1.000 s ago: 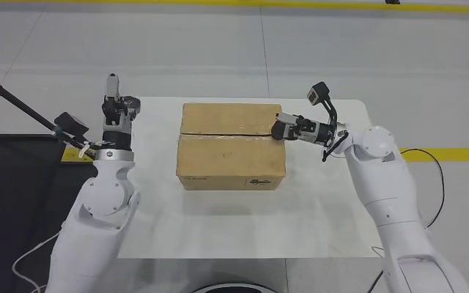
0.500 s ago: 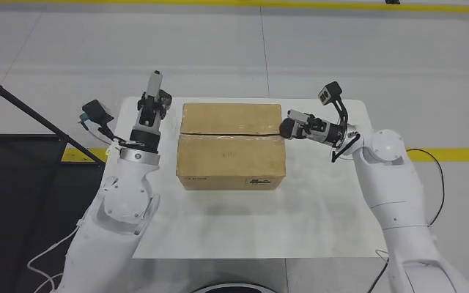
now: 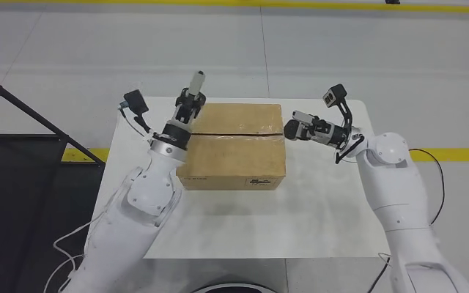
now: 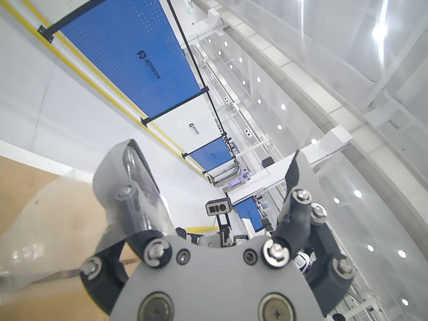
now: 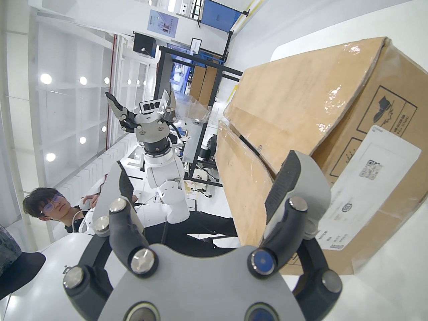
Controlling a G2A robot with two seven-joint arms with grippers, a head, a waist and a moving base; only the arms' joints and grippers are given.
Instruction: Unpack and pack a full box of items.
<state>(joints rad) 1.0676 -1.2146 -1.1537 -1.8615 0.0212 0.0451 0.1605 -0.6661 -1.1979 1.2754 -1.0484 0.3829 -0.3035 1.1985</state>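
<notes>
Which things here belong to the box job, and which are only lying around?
Job: cardboard box; clear film clinging to left claw; right claw; table.
Lying around: dark mat; yellow floor line.

The cardboard box (image 5: 294, 101) bears on its end face a white label (image 5: 374, 175) with a square code and print too small to read, beside black handling symbols (image 5: 389, 106), while a blue partition panel (image 4: 110, 41) and a white panel (image 4: 187, 118) in the room each carry a short logo wordmark
</notes>
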